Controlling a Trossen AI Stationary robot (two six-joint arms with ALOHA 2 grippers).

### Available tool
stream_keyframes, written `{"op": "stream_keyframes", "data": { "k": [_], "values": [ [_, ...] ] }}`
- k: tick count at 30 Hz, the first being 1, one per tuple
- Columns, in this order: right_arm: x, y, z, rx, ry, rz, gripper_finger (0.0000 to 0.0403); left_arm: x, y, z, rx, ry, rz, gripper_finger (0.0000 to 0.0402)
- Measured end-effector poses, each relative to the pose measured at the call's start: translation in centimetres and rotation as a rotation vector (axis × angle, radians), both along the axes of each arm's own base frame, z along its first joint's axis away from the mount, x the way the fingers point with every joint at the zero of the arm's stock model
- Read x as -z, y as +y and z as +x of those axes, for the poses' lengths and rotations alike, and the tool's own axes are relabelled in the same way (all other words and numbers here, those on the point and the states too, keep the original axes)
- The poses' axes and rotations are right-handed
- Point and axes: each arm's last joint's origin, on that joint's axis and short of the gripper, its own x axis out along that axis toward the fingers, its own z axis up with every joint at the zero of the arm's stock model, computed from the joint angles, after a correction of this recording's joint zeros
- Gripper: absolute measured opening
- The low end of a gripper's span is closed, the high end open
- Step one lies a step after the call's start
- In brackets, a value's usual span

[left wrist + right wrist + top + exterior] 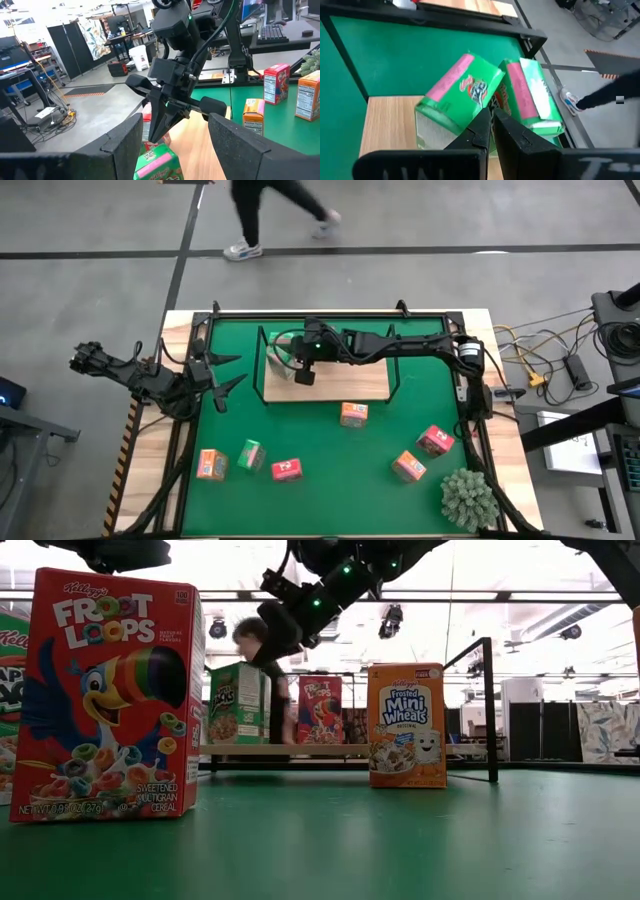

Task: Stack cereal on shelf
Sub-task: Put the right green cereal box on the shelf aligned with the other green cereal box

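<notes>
Hovering over the shelf (325, 380), the right jaws (304, 372) are pressed together on nothing, just above two green boxes (462, 92) standing there, likely nudging them into line. The left jaws (222, 375) wait spread wide beside the shelf, while loose boxes (353, 413) dot the counter (340, 490)

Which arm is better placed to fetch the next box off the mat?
Probably the left. Its end effector hangs open over the mat, with the green box nearby, while the right end effector is over the shelf, fingers together.
</notes>
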Motion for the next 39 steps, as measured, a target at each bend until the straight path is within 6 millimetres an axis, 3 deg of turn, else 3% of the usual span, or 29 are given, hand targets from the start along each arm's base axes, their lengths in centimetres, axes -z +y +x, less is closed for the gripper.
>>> {"op": "stream_keyframes", "data": {
  "k": [4,8,15,22,39],
  "values": [
    [-0.7,0.3,0.0,0.000,-0.034,0.005,0.0012,0.0,0.0,0.0,0.000,0.000,0.000,0.0210],
    [-1.6,1.8,0.1,-0.073,-0.083,0.028,0.0012,0.0,0.0,0.0,0.000,0.000,0.001,0.0210],
    [0.0,4.2,1.0,-0.154,-0.043,0.040,0.0012,0.0,0.0,0.0,0.000,0.001,0.003,0.0210],
    [2.0,3.9,1.7,-0.054,0.002,-0.014,0.0012,0.0,0.0,0.0,0.000,0.001,0.003,0.0210],
    [2.2,3.6,1.4,0.015,0.061,-0.085,0.0012,0.0,0.0,0.0,0.001,0.001,0.003,0.0210]
  ]
}}
